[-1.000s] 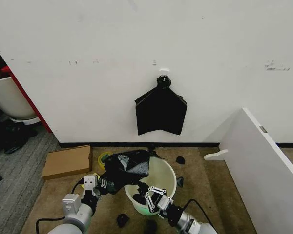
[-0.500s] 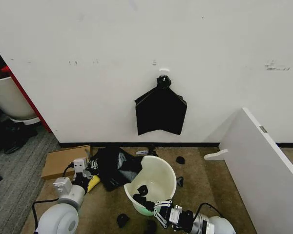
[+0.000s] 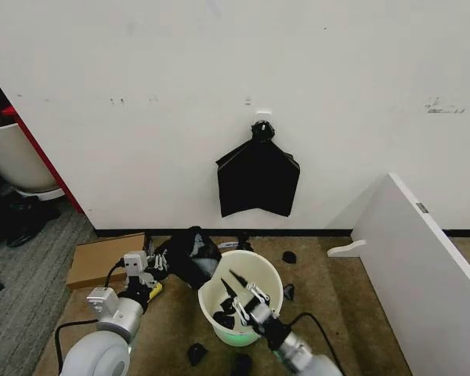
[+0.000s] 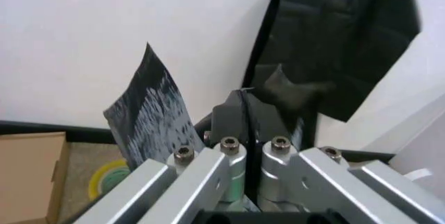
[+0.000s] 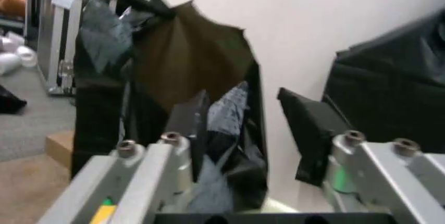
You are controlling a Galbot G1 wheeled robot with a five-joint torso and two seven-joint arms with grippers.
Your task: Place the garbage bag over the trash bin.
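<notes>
Left hand [image 3: 158, 261] is clamped on the bag [image 3: 189, 256], which hangs bunched at ten o'clock of the bin [image 3: 240, 300], touching its rim. The bin stands on the floor, uncovered. Right hand [image 3: 236, 289] sits over the bin's mouth, fingers partly open, gripping nothing. Bag film lies between them in the right wrist view.

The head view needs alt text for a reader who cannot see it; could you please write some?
A white trash bin stands on the floor before a white wall, with the black garbage bag bunched at its left rim, not over it. The left gripper is shut on the bag; the right gripper, open, is held above the bin. A flat black bundle hangs on the wall.
</notes>
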